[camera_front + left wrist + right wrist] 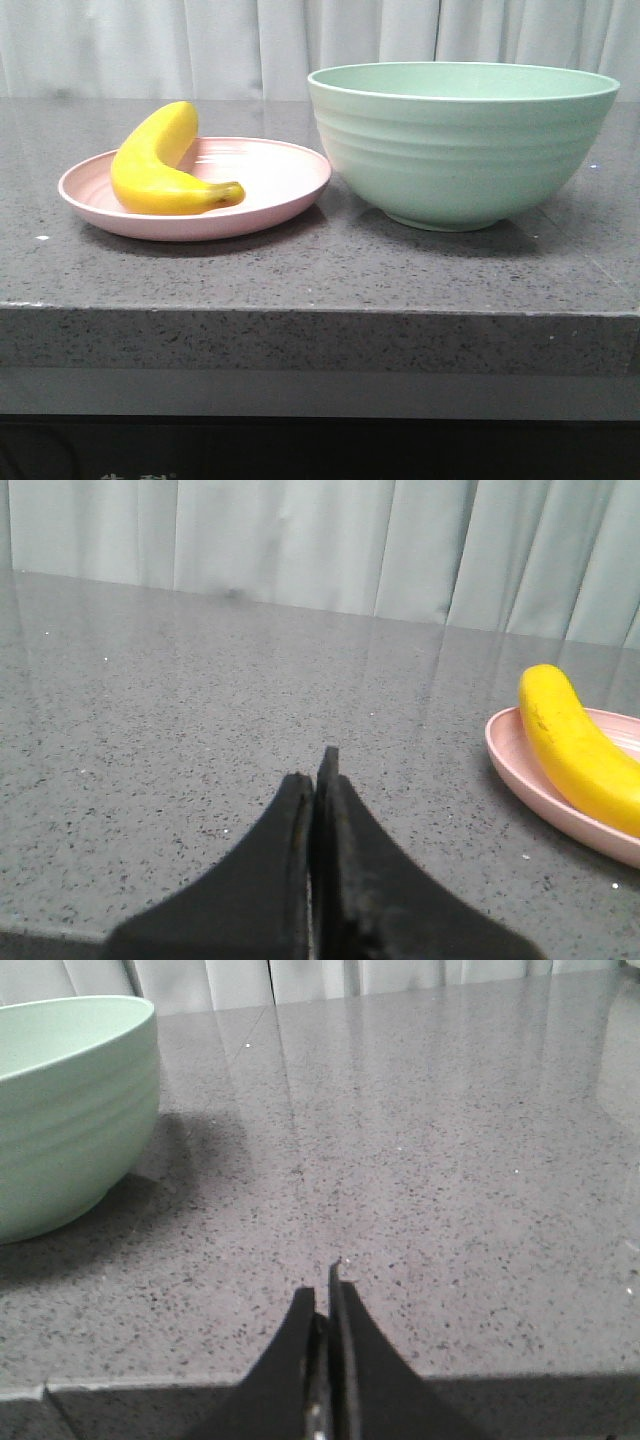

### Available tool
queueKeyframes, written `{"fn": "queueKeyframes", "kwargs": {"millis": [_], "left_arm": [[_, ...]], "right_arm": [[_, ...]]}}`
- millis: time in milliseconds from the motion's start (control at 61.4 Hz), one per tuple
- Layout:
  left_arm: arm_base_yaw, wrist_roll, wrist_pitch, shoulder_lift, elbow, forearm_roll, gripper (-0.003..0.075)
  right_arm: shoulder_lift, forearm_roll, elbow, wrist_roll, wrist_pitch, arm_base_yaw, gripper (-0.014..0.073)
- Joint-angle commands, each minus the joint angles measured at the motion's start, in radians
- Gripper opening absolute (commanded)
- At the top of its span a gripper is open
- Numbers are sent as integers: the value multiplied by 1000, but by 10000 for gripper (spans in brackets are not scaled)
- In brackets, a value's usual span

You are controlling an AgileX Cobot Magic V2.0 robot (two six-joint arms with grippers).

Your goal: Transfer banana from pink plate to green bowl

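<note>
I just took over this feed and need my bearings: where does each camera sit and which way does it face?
Front view: low at the counter edge, facing forward at the banana on the plate and the bowl; no arm shows.
Left wrist view: on the left arm, low over the counter; the shut left claw shows. Shares banana and plate with front.
Right wrist view: on the right arm; the shut right claw shows. Shares the bowl with front.

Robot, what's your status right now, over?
Left gripper and right gripper shut, empty. Plump yellow banana on shallow pink plate. Deep ribbed mint-green bowl beside it. Path unobstructed.
</note>
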Motion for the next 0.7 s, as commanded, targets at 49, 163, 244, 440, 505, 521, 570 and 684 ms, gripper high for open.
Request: {"fn": "queueKeyframes", "kwargs": {"millis": [49,163,244,440,505,521,570,684], "left_arm": [[0,-3,-20,59,-181,38,-18],[0,-3,23,185,-308,72,-18],[0,-3,25,279,-366,72,-18],[0,-3,11,418,-412,72,-12],[0,-3,18,420,-412,70,43],[0,-3,20,420,-412,70,79],[0,-3,20,420,-412,70,193],[0,-3,16,420,-412,70,559]], "right_arm": [[37,7,-188,-5,48,-6,-68],[139,6,-338,-5,103,-6,-68],[223,6,-427,-5,97,-6,-68],[335,3,-520,-5,91,-6,-67],[337,3,-520,-5,80,-6,-38],[337,3,-520,-5,80,-6,-14],[337,1,-520,-5,79,-6,70],[337,-1,-520,-5,79,-6,400]]}}
